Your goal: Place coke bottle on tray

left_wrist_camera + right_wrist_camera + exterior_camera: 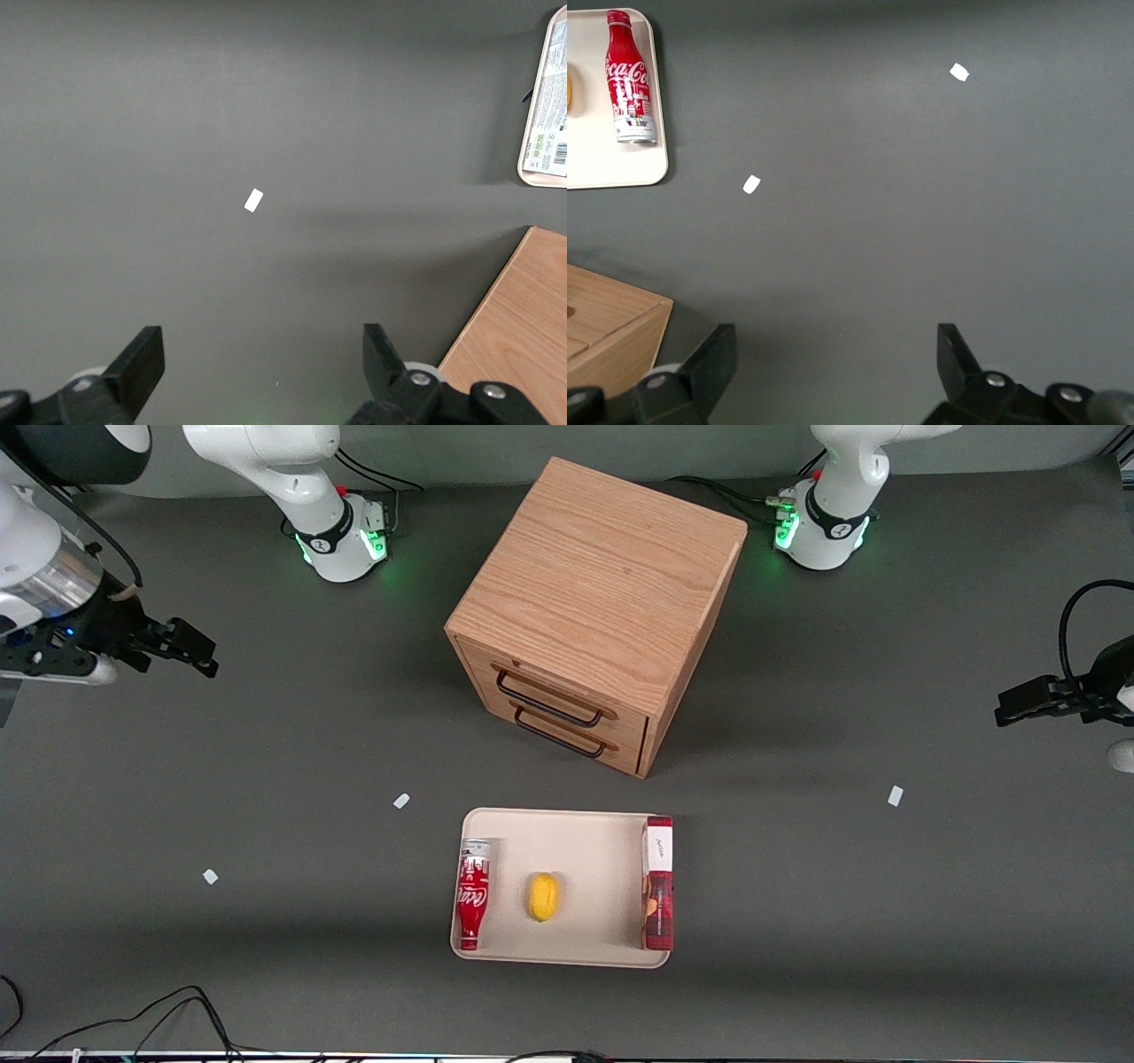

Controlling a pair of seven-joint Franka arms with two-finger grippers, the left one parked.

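Your coke bottle [472, 895] lies flat on the tray [585, 841]; your hand [190, 648] hovers well apart over the tabletop [266, 779], fingers spread, holding nothing.

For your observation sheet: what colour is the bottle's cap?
Red, clearest in the right wrist view: bottle lying on the tray; gripper open, away.

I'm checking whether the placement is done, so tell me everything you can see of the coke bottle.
The coke bottle is small, red and contoured, with white script lettering, a silver base and a red cap. It looks glossy, like painted metal. It lies on its side in the tray, along the rim toward the working arm's end, cap toward the front camera. It lies apart from the yellow fruit beside it. The gripper is open, far off toward the working arm's end of the table, not touching it.
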